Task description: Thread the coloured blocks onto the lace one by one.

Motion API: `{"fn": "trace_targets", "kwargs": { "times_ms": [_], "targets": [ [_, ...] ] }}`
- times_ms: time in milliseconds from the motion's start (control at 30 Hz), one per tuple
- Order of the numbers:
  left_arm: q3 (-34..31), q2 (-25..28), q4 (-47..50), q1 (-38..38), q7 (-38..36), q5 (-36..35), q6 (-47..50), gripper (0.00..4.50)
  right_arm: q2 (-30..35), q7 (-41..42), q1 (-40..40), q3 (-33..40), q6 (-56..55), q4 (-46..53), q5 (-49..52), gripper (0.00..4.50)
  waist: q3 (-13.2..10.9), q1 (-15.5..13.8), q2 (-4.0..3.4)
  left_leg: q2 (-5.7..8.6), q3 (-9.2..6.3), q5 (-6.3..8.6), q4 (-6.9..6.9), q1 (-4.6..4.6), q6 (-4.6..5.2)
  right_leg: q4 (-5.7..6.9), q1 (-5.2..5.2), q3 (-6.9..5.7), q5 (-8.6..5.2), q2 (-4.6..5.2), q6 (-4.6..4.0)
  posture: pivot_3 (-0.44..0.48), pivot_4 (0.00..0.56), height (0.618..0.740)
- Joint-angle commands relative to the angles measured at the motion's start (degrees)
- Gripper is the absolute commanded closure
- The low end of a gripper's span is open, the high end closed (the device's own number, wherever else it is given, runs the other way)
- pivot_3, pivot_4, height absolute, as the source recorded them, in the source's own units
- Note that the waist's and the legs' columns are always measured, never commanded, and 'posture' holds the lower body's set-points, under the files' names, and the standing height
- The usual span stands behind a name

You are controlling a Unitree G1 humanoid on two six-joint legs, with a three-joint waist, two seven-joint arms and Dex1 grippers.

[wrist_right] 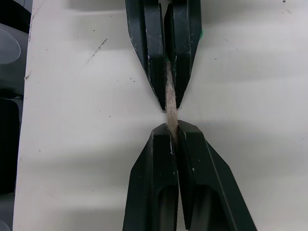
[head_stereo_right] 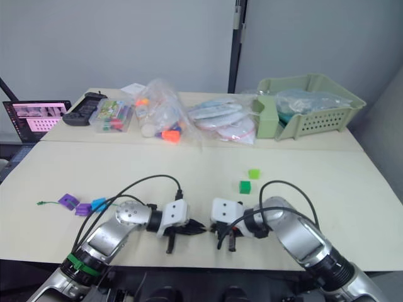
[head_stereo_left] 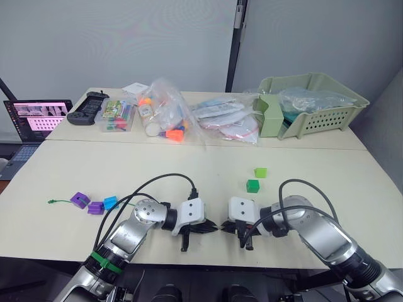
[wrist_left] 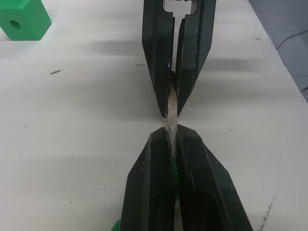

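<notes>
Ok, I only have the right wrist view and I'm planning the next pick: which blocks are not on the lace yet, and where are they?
Observer: The dark green block and the light green block lie loose on the table, ahead of the right gripper.
Operator: And the other blocks?
Observer: The first purple block, the second purple block and the blue block sit in a row along the lace on the robot's far left; they look threaded.
Operator: Does the cord reach the left gripper?
Observer: Yes, green cord shows between the left gripper fingers, behind the pale tip.
</notes>
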State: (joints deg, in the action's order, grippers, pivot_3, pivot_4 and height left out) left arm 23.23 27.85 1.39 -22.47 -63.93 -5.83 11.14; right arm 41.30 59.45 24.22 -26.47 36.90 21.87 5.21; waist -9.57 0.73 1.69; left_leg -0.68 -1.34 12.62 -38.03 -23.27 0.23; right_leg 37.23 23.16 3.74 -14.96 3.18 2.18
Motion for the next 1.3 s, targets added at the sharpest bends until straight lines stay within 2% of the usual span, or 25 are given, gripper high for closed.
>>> {"fn": "trace_targets", "kwargs": {
  "times_ms": [33, 200, 367, 500, 633, 700, 767, 867, 1067, 1167, 1300],
  "targets": [
    [-1.29, -0.36, 0.87, -1.39, 0.18, -0.72, -0.77, 4.45, 0.56, 0.02, 0.64, 0.89, 0.12, 0.52, -0.23, 4.5, 0.0, 0.0, 0.0, 0.0, 0.0, 0.0, 0.0, 0.0, 0.0, 0.0, 0.0, 0.0, 0.0, 0.0, 0.0, 0.0, 0.15, 0.74],
    [-2.27, -0.45, 2.33, -2.85, 0.19, -1.92, 1.78, 4.45, 1.02, 0.22, 0.41, 1.02, 0.11, 0.81, -0.06, 4.5, 0.0, -0.02, 0.0, 0.0, 0.0, 0.0, 0.0, -0.01, 0.0, 0.0, 0.0, 0.0, 0.0, 0.0, 0.0, 0.0, 0.15, 0.74],
    [-3.17, 1.23, 3.46, -4.94, -0.97, -2.58, 3.82, 4.5, -1.32, -3.54, -0.96, 5.04, 2.58, 2.38, 2.01, 2.85, 0.0, 0.02, 0.0, 0.0, 0.0, 0.0, 0.0, -0.01, 0.0, 0.0, 0.01, -0.01, 0.0, -0.01, 0.0, 0.0, 0.15, 0.74],
    [-3.8, 1.88, 4.52, -6.06, -1.51, -3.3, 5.7, 4.5, -0.56, -5.36, -3.85, 9.3, 5.43, 5.65, 3.65, 1.47, 0.0, -0.03, 0.0, 0.0, -0.03, 0.0, 0.0, -0.04, 0.0, -0.01, 0.01, -0.01, 0.0, 0.01, 0.0, 0.0, 0.15, 0.74],
    [-4.85, 3.41, 6.02, -6.06, -1.96, -4.08, 7.26, 4.5, -3.23, -11.63, -10.09, 21.3, 12.24, 10.73, 8.18, 0.08, 0.0, -0.13, 0.01, -0.01, -0.03, 0.0, 0.0, -0.07, 0.0, -0.02, 0.01, -0.02, 0.0, 0.03, 0.01, 0.0, 0.15, 0.74],
    [-5.3, 4.26, 6.59, -5.81, -1.85, -4.39, 7.93, 4.5, -6.07, -16.04, -13.44, 27.22, 14.51, 11.77, 9.28, 0.03, 0.0, -0.08, 0.01, -0.03, -0.05, 0.0, 0.0, -0.06, 0.0, -0.02, 0.0, -0.02, 0.0, 0.02, 0.0, 0.0, 0.15, 0.74],
    [-5.64, 4.87, 7.16, -5.33, -1.82, -4.72, 8.42, 4.5, -8.62, -20.2, -16.31, 29.9, 14.93, 13.09, 8.77, 0.03, 0.0, -0.06, 0.0, -0.03, -0.05, 0.0, 0.0, -0.04, 0.0, -0.01, -0.02, -0.01, 0.0, 0.02, 0.0, 0.0, 0.15, 0.74],
    [-6.01, 5.38, 7.71, -4.82, -1.63, -5.01, 9.16, 4.5, -16.19, -29.43, -19.57, 32.66, 15.42, 15.04, 7.75, 0.03, 0.0, 0.09, 0.0, -0.02, -0.03, 0.0, 0.02, -0.04, 0.0, -0.01, 0.0, 0.01, 0.0, 0.01, 0.01, 0.0, 0.15, 0.74],
    [-6.44, 5.76, 8.58, -3.75, -1.2, -5.39, 9.62, 4.5, -28.79, -45.76, -21.87, 28.08, 9.05, 13.29, 0.5, 0.03, 0.01, 0.32, -0.02, -0.06, -0.02, 0.0, 0.06, -0.02, 0.0, 0.02, 0.07, 0.09, 0.0, -0.05, 0.0, 0.0, 0.15, 0.74],
    [-6.25, 5.57, 9.12, -3.65, -0.86, -5.66, 10.09, 4.5, -34.05, -53.13, -20.95, 25.73, 2.51, 8.17, -3.93, 0.03, 0.01, 0.33, -0.02, -0.06, 0.0, 0.0, 0.06, -0.02, 0.0, 0.02, 0.08, 0.09, 0.0, -0.05, 0.0, 0.0, 0.15, 0.74],
    [-6.05, 5.67, 9.56, -3.63, -0.63, -5.87, 10.61, 4.5, -37.69, -57.23, -18.41, 25.98, -2.87, 2.42, -5.49, 0.03, 0.01, 0.21, -0.02, -0.05, 0.01, 0.0, 0.06, -0.02, -0.01, 0.01, 0.08, 0.1, 0.0, 0.01, 0.0, 0.0, 0.15, 0.74]
  ]
}}
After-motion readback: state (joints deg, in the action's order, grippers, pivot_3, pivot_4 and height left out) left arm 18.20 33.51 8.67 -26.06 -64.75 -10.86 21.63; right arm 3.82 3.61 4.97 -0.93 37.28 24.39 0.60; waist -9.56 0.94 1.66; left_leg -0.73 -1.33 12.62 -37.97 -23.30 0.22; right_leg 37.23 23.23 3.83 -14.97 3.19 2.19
